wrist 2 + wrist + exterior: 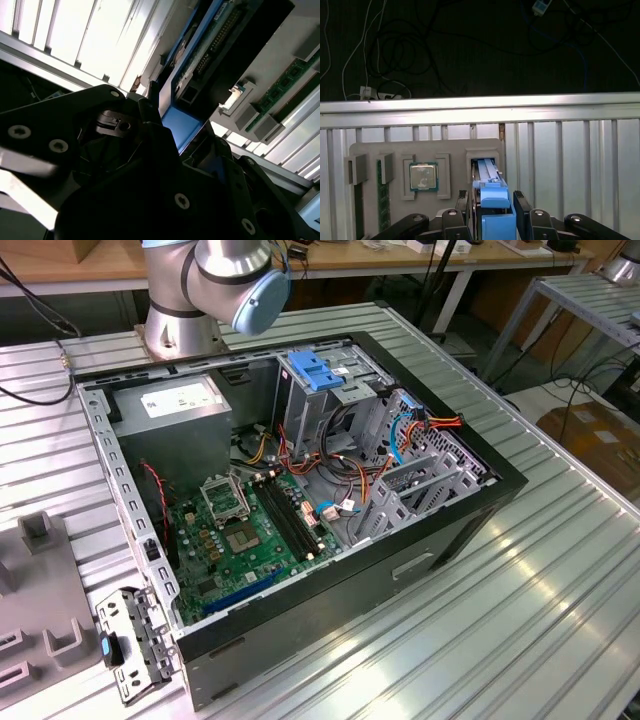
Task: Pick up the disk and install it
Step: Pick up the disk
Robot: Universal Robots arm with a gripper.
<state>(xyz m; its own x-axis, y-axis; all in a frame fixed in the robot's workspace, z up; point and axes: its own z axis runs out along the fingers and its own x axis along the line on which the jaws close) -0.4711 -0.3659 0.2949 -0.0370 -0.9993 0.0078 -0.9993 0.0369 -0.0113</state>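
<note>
The disk stands on edge in a slot of the grey parts tray, its blue side rail facing the first wrist camera. My gripper sits over it, one black finger on each side of the blue rail, not yet pressed against it. In the second wrist view the disk shows its dark circuit-board face and connector, and its blue rail runs between the fingers of the gripper. The open computer case lies on the table in the exterior view.
The tray also holds a processor and a memory stick. Inside the case are a motherboard, a grey power supply, a drive cage with a blue bracket and loose cables. A metal bracket lies beside the case.
</note>
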